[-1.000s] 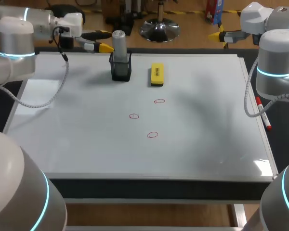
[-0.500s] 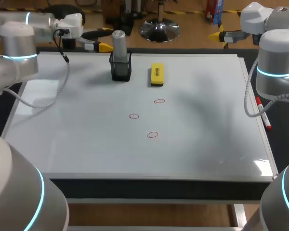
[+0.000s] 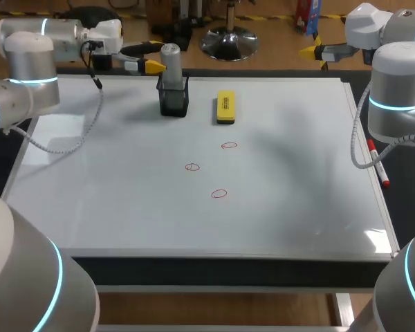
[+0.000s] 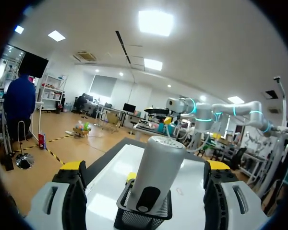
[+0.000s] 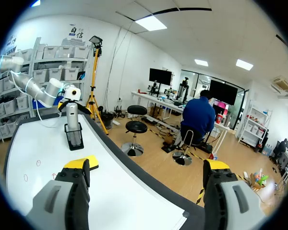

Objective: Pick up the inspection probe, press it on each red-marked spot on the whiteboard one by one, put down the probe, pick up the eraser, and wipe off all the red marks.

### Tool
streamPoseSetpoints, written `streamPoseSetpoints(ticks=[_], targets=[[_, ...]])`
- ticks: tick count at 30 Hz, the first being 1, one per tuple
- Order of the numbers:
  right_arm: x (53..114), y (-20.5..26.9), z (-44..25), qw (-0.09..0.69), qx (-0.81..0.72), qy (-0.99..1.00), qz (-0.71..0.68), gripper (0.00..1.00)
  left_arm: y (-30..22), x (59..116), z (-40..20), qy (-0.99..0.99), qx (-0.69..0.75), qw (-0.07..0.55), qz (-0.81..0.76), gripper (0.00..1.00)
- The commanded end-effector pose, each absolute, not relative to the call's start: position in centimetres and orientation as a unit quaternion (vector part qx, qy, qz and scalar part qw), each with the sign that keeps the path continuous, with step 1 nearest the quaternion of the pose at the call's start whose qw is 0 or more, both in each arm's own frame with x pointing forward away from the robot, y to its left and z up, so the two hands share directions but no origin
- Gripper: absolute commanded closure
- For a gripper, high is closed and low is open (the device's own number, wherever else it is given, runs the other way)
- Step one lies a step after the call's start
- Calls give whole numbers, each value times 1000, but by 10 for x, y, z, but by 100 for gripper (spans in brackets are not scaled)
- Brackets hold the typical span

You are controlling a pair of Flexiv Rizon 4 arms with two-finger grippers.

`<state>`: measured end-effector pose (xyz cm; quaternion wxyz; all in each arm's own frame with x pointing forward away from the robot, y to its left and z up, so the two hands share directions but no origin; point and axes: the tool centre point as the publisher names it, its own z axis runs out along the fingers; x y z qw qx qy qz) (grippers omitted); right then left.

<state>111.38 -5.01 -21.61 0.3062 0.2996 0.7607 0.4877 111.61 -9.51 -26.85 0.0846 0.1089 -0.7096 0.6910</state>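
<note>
At the far left of the head view, the left arm comes in over the rear edge of the whiteboard (image 3: 124,214), which lies flat on the bench (image 3: 228,271). The left end effector (image 3: 152,57) is released, its yellow-tipped fingers spread and level with the top of the inspection probe (image 3: 170,63), just to that probe's left. The left wrist view shows the left end effector (image 4: 145,167) with the grey probe (image 4: 156,165) ahead and framed between the spread fingers, a clear gap on either side. The probe stands upright in a black mesh holder (image 3: 173,100) near the rear edge of the board. Just to the right of the holder lies the yellow eraser (image 3: 225,107), flat on the board and apart from the holder. Nearer the middle are three small red circles: one (image 3: 229,145) in front of the eraser, one (image 3: 192,167) to its left and nearer the front, and one (image 3: 219,194) nearest the front edge. At the far right, the right end effector (image 3: 312,45) hangs beyond the rear right corner, well apart from every task item; the right wrist view shows its fingers (image 5: 74,179) spread wide, grasping nothing. A marker pen (image 3: 378,164) lies along the board's right edge.
</note>
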Motion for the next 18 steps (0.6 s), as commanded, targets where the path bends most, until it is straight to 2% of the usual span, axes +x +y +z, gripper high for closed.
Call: streamPoseSetpoints(ticks=[1, 9, 18], targets=[[1114, -50, -216, 306, 300, 761, 488, 0, -95, 1115, -268, -710, 110, 83, 691, 0], [1114, -50, -216, 306, 300, 761, 488, 0, -88, 1109, -251, -727, 48, 38, 684, 0], [1114, -50, -216, 306, 300, 761, 488, 0, -98, 1109, -254, -716, 39, 48, 695, 0]])
